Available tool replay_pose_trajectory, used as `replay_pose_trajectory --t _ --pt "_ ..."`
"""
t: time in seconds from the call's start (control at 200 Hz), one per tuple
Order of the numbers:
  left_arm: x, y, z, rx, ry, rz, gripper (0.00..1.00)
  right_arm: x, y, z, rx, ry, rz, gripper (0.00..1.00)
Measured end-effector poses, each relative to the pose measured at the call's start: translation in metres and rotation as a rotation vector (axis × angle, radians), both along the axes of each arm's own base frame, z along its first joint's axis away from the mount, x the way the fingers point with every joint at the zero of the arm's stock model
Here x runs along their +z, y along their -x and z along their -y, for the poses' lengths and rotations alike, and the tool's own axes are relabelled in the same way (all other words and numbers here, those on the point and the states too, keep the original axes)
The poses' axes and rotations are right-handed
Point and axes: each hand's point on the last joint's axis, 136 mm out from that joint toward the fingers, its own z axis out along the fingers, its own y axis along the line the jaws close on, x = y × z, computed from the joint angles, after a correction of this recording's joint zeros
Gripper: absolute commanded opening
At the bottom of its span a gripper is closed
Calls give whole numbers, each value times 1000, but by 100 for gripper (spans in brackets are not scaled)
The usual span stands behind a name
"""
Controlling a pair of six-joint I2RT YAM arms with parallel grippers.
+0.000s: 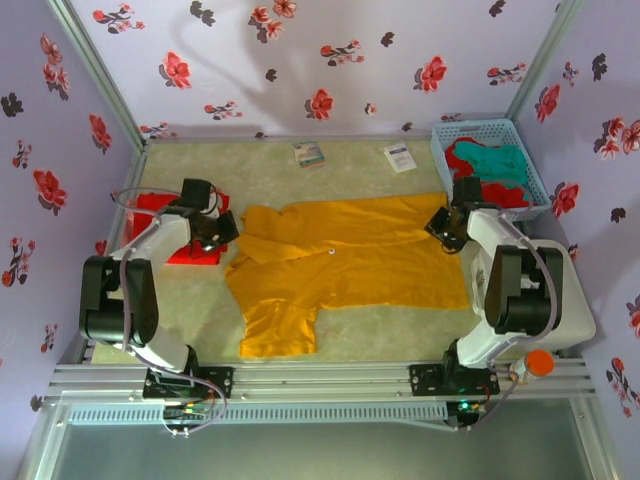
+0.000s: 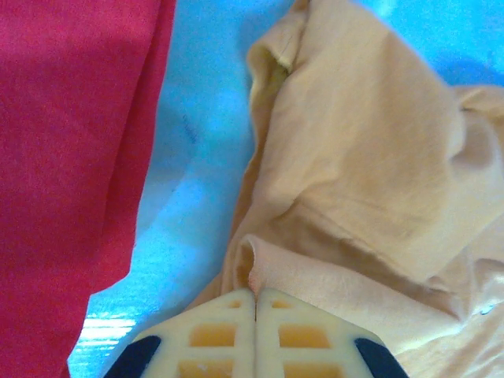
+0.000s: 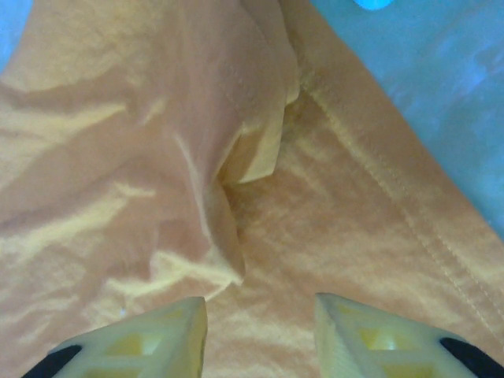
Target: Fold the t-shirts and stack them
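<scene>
A mustard-yellow t-shirt (image 1: 350,262) lies spread and rumpled across the middle of the table. My left gripper (image 1: 224,234) is at its left edge. In the left wrist view that gripper (image 2: 256,294) is shut on a pinched fold of the yellow t-shirt (image 2: 354,150). My right gripper (image 1: 446,226) is at the shirt's right edge. In the right wrist view this gripper (image 3: 260,312) stands open, with its jaws apart over the wrinkled yellow t-shirt (image 3: 142,157). A red t-shirt (image 1: 150,207) lies folded at the left, under the left arm, and appears as red cloth (image 2: 71,157) beside the yellow one.
A blue mesh basket (image 1: 525,160) at the back right holds a teal t-shirt (image 1: 497,162) and a red one (image 1: 467,153). Two small paper cards (image 1: 309,153) (image 1: 400,158) lie near the back wall. Floral walls close in the table on three sides.
</scene>
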Motion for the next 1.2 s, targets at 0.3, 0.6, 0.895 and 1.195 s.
replay_pose_trajectory --t 0.3,0.6,0.895,1.195 --pt "3 1 0 -1 -2 -11 0 -16 -19 7 -18 28 -12 27" --pt "2 4 -1 -4 -5 -21 0 -14 -32 4 -19 12 21 32" --pt "2 4 -1 -4 -6 -21 0 -29 -43 2 -11 -5 10 32" --pt "2 5 -3 -10 -17 -22 0 -29 -51 2 -17 -8 27 13"
